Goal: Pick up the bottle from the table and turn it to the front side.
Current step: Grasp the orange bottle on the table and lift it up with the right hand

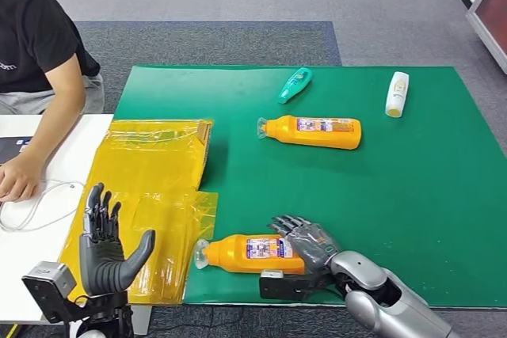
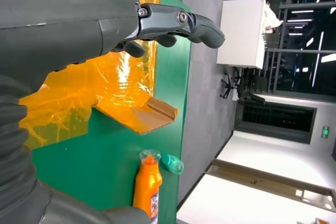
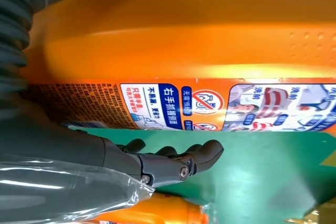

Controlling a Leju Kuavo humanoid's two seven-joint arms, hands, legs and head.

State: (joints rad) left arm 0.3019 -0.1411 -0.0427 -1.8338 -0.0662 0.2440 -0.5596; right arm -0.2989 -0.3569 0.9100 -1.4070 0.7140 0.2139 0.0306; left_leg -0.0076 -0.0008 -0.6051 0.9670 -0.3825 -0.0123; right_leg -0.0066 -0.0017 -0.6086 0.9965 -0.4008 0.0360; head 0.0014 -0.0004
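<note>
An orange bottle (image 1: 248,252) with a clear cap lies on its side near the front edge of the green mat (image 1: 388,211), cap pointing left and its printed label up. My right hand (image 1: 305,239) is at the bottle's base end, fingers spread over it. In the right wrist view the bottle (image 3: 190,40) lies between the thumb and the fingers (image 3: 166,163), and a strip of green mat shows between the fingers and the bottle. My left hand (image 1: 108,247) is raised with its fingers apart over yellow plastic (image 1: 155,172) and holds nothing.
A second orange bottle (image 1: 314,131) lies mid-mat, with a teal bottle (image 1: 295,85) behind it and a white bottle (image 1: 397,93) at the far right. A person (image 1: 36,37) sits at the left, one hand on the white table (image 1: 36,219).
</note>
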